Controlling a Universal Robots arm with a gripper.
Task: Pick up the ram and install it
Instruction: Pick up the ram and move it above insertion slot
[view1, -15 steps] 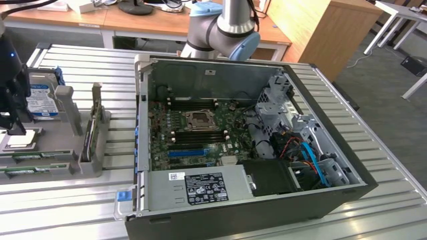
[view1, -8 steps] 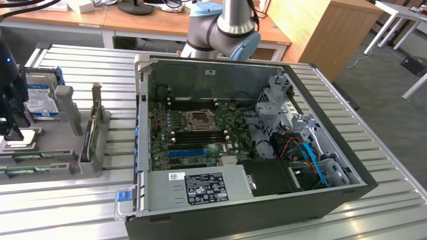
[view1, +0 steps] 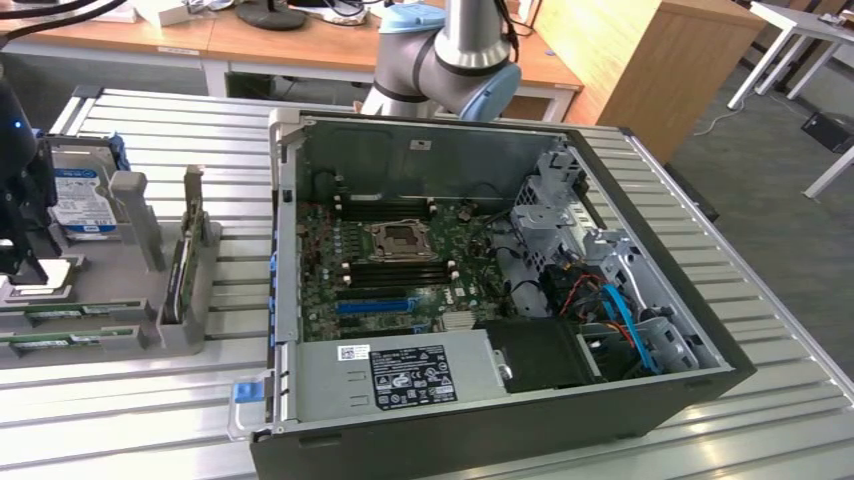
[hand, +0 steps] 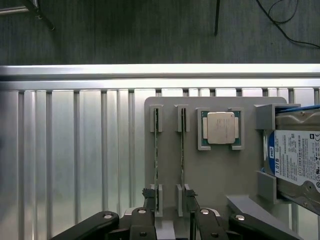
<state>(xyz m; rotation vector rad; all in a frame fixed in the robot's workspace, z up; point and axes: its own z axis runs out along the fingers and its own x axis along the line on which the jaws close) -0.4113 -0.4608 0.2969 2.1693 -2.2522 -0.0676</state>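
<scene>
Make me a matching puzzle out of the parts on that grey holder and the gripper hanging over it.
Things:
1. ram sticks
2. silver chip
3. hard drive
4. gripper

Descriptions:
A. carries a blue-and-white label
B. open, at one end of the ram sticks
C. stand on edge in slots of the grey holder
D. lies flat in a square pocket of the holder

Pairs: 1-C, 2-D, 3-A, 4-B.
</scene>
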